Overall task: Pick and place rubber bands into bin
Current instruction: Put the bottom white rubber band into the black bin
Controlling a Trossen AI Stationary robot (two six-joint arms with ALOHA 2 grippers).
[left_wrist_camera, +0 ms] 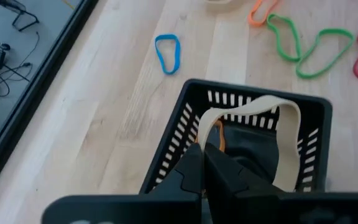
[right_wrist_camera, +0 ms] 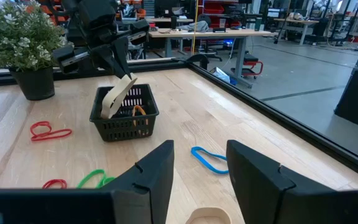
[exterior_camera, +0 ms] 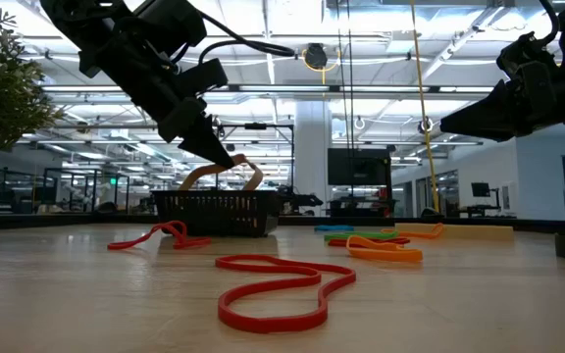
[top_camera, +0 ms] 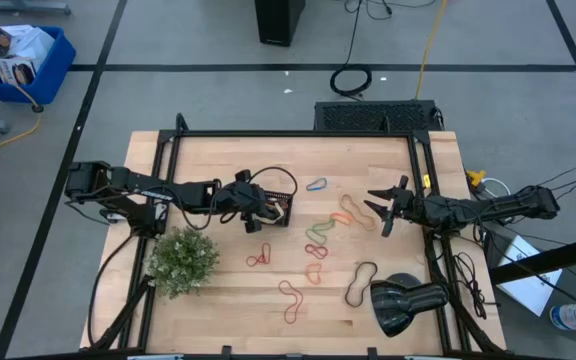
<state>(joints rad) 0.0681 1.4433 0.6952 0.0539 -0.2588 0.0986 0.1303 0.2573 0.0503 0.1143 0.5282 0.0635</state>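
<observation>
The black mesh bin (top_camera: 281,208) stands left of the table's middle, with an orange band (left_wrist_camera: 219,138) inside it. My left gripper (left_wrist_camera: 202,149) hovers over the bin's left side, shut on a wide tan rubber band (left_wrist_camera: 253,107). My right gripper (right_wrist_camera: 201,174) is open and empty above the table's right part, over another tan band (right_wrist_camera: 207,216). Loose bands lie flat on the wood: a blue one (top_camera: 316,185), a green one (top_camera: 318,232), red ones (top_camera: 258,258) (top_camera: 290,300) and a black one (top_camera: 360,283). My left gripper pinches one end of the tan band (left_wrist_camera: 204,127) between its two fingertips. The fingers slant down from the table's left side. The band hangs as a loop below the fingers (exterior_camera: 226,175), with its lower part inside the bin.
A potted green plant (top_camera: 183,260) stands near the table's left front, close to my left arm. A black lamp-like object (top_camera: 403,305) lies at the right front. A blue crate (top_camera: 23,60) sits on the floor beyond the table. A black frame borders the table.
</observation>
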